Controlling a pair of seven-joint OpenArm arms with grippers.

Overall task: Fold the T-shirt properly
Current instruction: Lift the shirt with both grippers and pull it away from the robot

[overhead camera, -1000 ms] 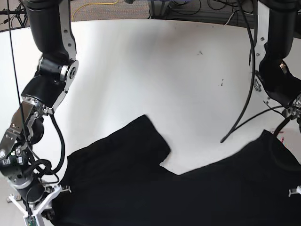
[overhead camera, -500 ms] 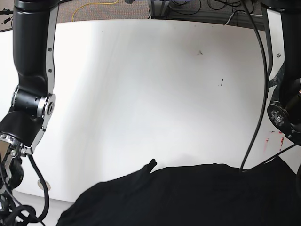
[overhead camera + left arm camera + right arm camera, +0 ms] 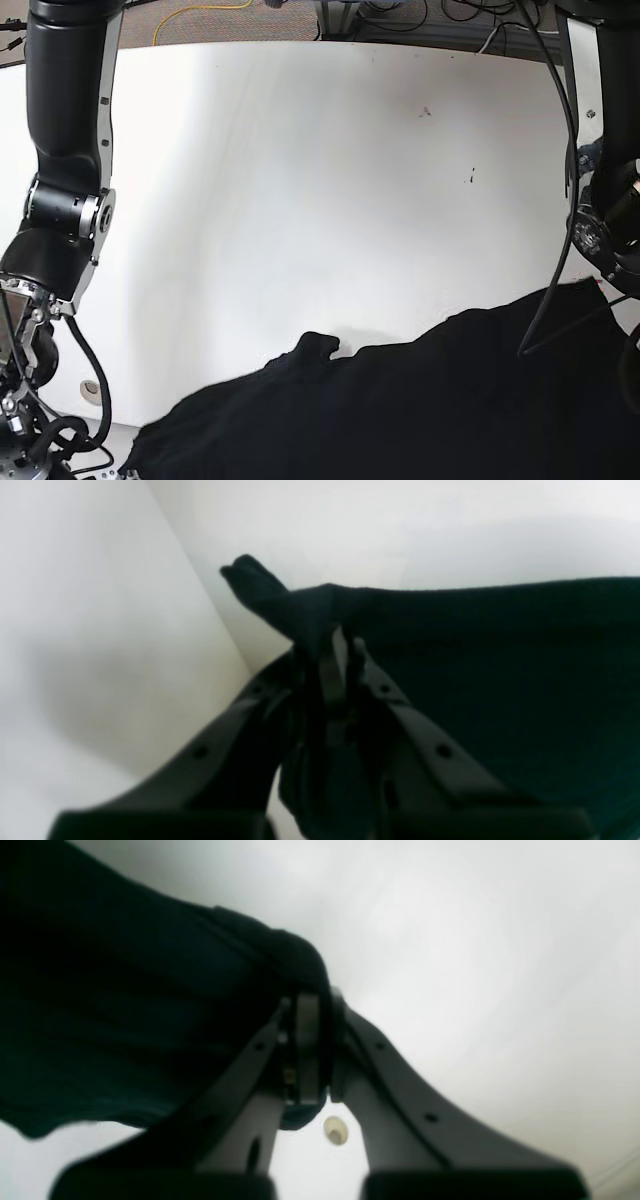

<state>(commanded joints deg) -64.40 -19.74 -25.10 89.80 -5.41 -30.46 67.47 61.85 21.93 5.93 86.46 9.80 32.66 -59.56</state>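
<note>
Both the left gripper (image 3: 340, 640) and right gripper (image 3: 312, 1005) have jaws clamped on the large black soft cloth T-shirt (image 3: 400, 410), seemingly mid-spread; next, lay it flat on the white worktop (image 3: 300, 180).

Bright, even light; wrist pics blurry, fingers (image 3: 330, 680) unfocused.

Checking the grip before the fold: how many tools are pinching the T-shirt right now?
2: the left tool and the right tool each clamp an edge of the T-shirt.
</note>
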